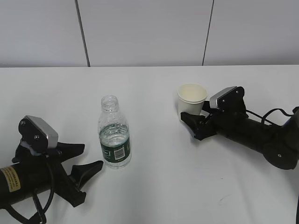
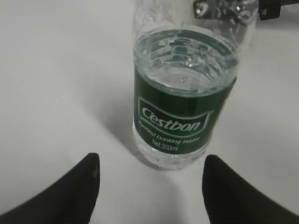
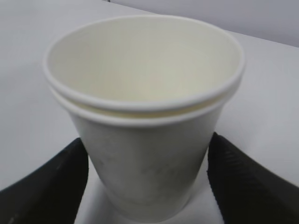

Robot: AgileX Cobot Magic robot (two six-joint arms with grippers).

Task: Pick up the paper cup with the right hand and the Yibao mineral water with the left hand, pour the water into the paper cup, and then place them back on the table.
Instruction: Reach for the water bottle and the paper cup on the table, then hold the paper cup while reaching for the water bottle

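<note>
The Yibao mineral water [image 1: 114,135] stands upright and uncapped on the table [image 1: 163,191], left of centre, about half full. My left hand gripper [image 1: 91,158] lies low just in front-left of it, open and empty. In the left wrist view the bottle [image 2: 184,98] stands just beyond the spread gripper [image 2: 152,161], apart from both fingertips. The paper cup [image 1: 191,99] stands upright on the table at the right. My right hand gripper [image 1: 190,116] is open around its lower part. In the right wrist view the cup [image 3: 145,116], showing a double rim, sits between the wide-spread gripper [image 3: 148,154].
A grey panelled wall [image 1: 149,28] runs along the table's far edge. A black cable [image 1: 273,114] loops behind the right arm. Another cable [image 1: 39,205] hangs by the left arm at the front edge.
</note>
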